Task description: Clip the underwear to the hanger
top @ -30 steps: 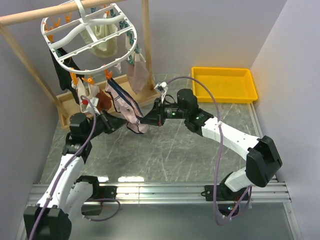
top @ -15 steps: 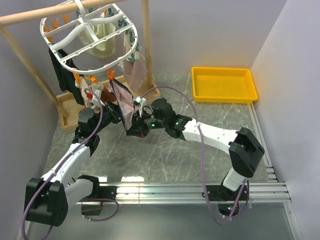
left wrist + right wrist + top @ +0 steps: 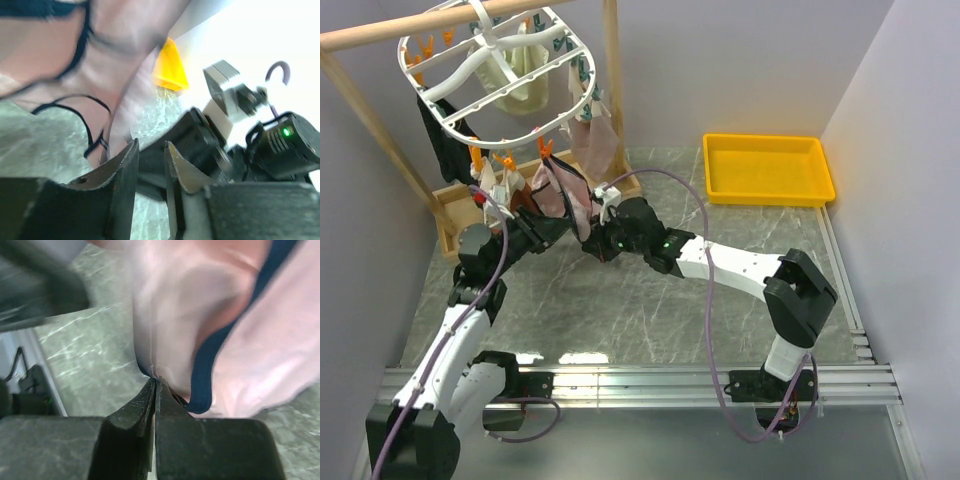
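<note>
The white oval hanger (image 3: 490, 75) hangs from a wooden rod at the top left. The pale pink underwear (image 3: 563, 195) with navy trim hangs below its near rim, its top corner at an orange clothespin (image 3: 542, 149). My right gripper (image 3: 592, 243) is shut on the underwear's lower edge; the wrist view shows the fabric (image 3: 200, 315) pinched between its jaws (image 3: 156, 382). My left gripper (image 3: 552, 226) is just left of the underwear, its jaws a little apart and empty (image 3: 150, 150). The underwear (image 3: 65, 50) is above and right of it, apart.
A wooden rod frame (image 3: 380, 130) with a wooden base (image 3: 455, 205) stands at the back left. A cream garment (image 3: 525, 85), a black one (image 3: 445, 145) and a beige one (image 3: 592, 140) hang on the hanger. A yellow tray (image 3: 768, 170) sits at the back right.
My right gripper moved down, with the underwear still at the orange clothespin. My left gripper let go of the fabric and drew back slightly.
</note>
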Controlling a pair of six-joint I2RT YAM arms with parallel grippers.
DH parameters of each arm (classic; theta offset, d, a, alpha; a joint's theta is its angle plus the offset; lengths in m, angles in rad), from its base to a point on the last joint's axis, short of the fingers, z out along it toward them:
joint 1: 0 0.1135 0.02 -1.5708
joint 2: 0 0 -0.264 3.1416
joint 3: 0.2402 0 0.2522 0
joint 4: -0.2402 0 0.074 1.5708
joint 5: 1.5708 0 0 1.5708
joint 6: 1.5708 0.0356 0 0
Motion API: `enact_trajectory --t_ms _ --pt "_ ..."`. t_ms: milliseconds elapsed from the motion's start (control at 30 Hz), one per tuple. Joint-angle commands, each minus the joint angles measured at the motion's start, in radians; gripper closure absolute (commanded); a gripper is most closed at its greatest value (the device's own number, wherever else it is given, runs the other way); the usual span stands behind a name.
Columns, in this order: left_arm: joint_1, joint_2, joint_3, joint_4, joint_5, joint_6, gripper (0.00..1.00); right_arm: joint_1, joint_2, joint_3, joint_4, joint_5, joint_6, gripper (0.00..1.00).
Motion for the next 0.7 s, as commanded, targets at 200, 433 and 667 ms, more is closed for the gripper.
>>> enact_trajectory --t_ms 200,433,667 --pt "0.032 -0.251 -0.001 -0.334 0.079 0.234 0.6 -0.002 0.089 0.1 0.008 0.119 0.024 1.0" --pt "0.034 -0.374 0.03 -0.442 0.071 0.359 0.56 -0.003 0.126 0.129 0.028 0.069 0.039 0.72" --pt "0.034 -0.29 0.139 -0.416 0.073 0.506 0.52 -0.014 0.109 0.148 0.026 0.044 0.039 0.55"
